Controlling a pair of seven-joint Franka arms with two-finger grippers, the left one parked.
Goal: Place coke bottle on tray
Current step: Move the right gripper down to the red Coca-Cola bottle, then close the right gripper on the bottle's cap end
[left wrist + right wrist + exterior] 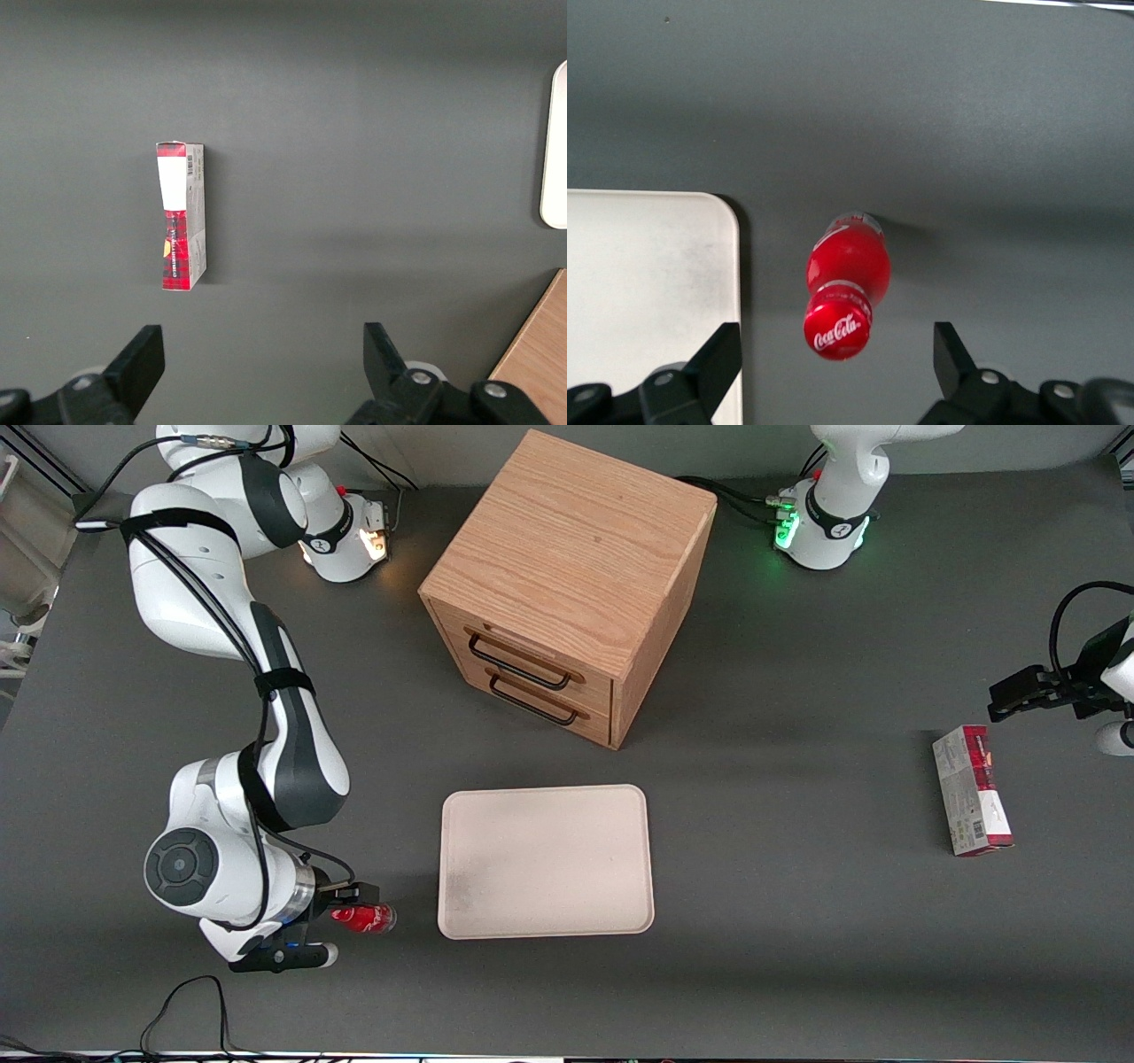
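Note:
The coke bottle (pixel 365 919), small with a red cap and red label, stands on the dark table beside the tray (pixel 545 859), toward the working arm's end. The tray is flat, cream-white and bare. My right gripper (pixel 344 921) hangs just above the bottle. In the right wrist view the bottle (pixel 843 292) shows from above, cap toward the camera. The gripper (pixel 835 359) is open, its fingers (pixel 716 363) wide apart on either side of the cap and not touching it. The tray's rounded corner (pixel 651 283) lies close beside the bottle.
A wooden two-drawer cabinet (pixel 567 576) stands farther from the front camera than the tray. A red-and-white carton (pixel 970 790) lies toward the parked arm's end of the table; it also shows in the left wrist view (pixel 182 217).

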